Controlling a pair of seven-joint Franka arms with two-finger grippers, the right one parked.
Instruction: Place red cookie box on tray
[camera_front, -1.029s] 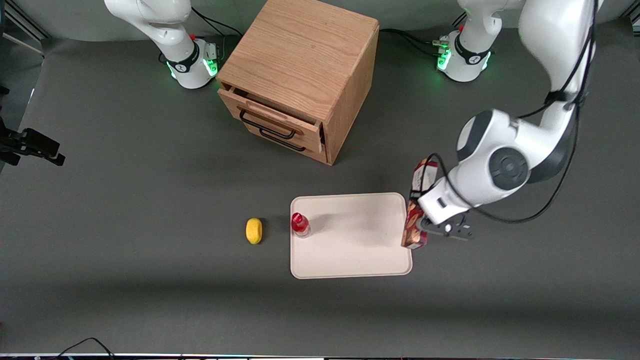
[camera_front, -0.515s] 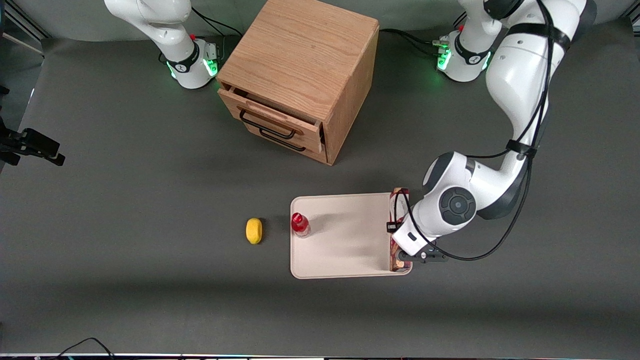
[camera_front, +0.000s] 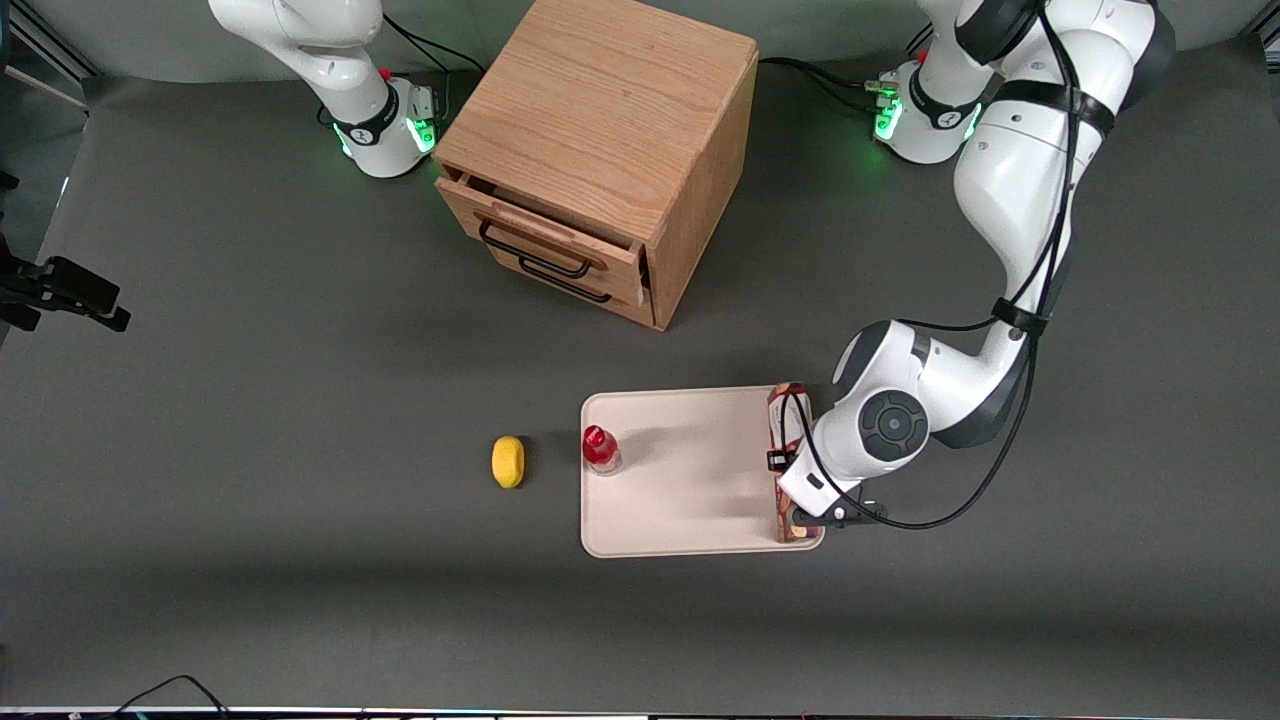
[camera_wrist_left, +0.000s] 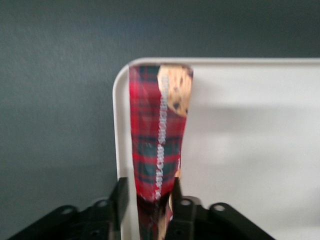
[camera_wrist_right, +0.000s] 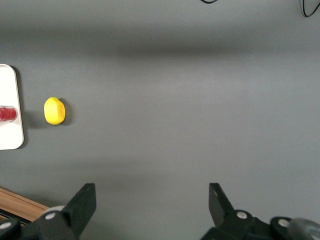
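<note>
Front view: the gripper (camera_front: 797, 517) is low over the tray (camera_front: 690, 480), at the edge toward the working arm's end of the table (camera_front: 300, 420). The red cookie box (camera_front: 781, 420) stands on its narrow edge along that rim, running from about twelve to six o'clock, its middle hidden by the gripper. A small red-capped bottle (camera_front: 600, 450) stands at the tray's nine o'clock edge, and a yellow lemon (camera_front: 508, 461) lies on the table just beside it, toward the parked arm's end. The wooden drawer cabinet (camera_front: 598, 150) sits at roughly eleven o'clock from the tray, well apart, its top drawer slightly out.

Left wrist view: the two black fingers (camera_wrist_left: 120, 197) are closed against both flat sides of the red cookie box (camera_wrist_left: 157, 145), gripping it around the middle. The box runs along the inside of the tray (camera_wrist_left: 250, 140) rim, one end reaching the rounded corner.

Right wrist view: the lemon (camera_wrist_right: 54, 110) lies beside the tray (camera_wrist_right: 11, 137) corner, with the bottle (camera_wrist_right: 7, 114) at the tray edge.
</note>
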